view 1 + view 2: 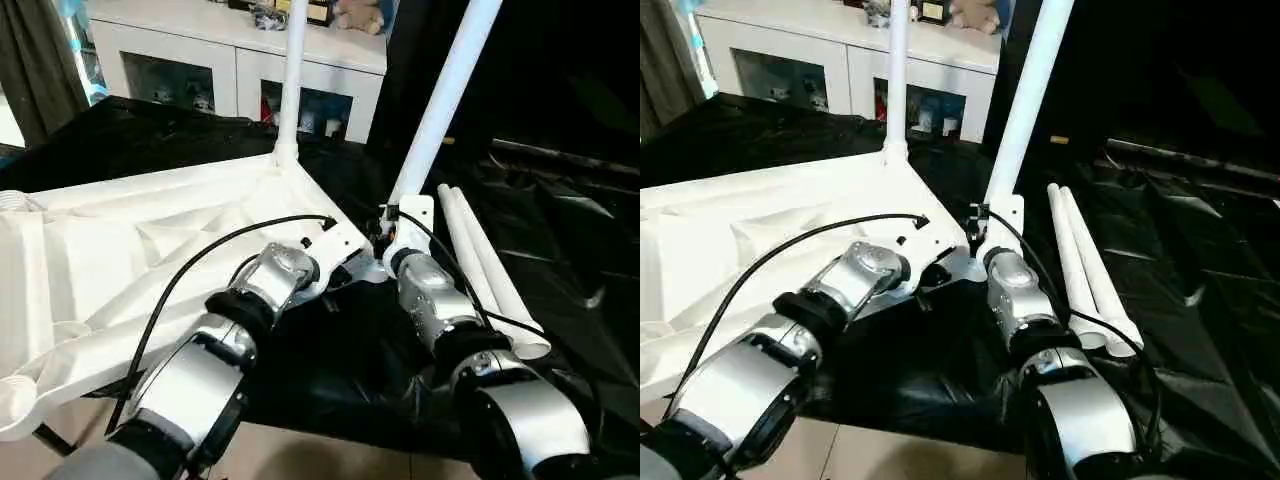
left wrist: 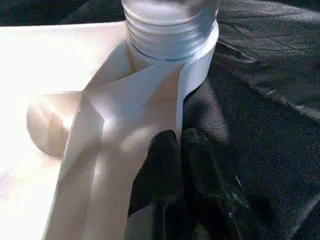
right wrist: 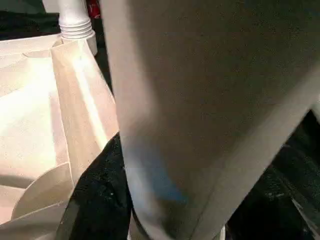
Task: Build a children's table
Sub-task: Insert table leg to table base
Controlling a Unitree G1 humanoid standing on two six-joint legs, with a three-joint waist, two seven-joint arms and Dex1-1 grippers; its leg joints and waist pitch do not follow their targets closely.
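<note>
The white tabletop point(image 1: 150, 250) is lying upside down on the black-draped work table point(image 1: 560, 240), ribbed underside facing up, its long axis running from the near left edge of the head view away toward the far middle. One corner is overhanging the table's near edge at lower left.

One leg point(image 1: 293, 70) is standing upright in the far corner socket, its axis close to vertical and its top running out of frame. In the right wrist view the threaded base of this leg point(image 2: 170, 25) is sitting in the round socket.

A second leg point(image 1: 445, 100) is being held by the right gripper point(image 1: 400, 222), leaning so that its upper end is tilting away to the right; its lower end is at the gripper, just beside the tabletop's near right corner. The right fingers are standing about half open around this tube, which is crossing the right wrist view close to the lens.

Two spare legs point(image 1: 490, 270) are lying side by side and touching on the black cloth, right of the right arm, long axes running from near right to far left.

The left gripper point(image 2: 182, 150) is closed with its black fingers point(image 2: 165, 170) pressed together on the tabletop's thin rim, tips pointing at the socket corner
</note>
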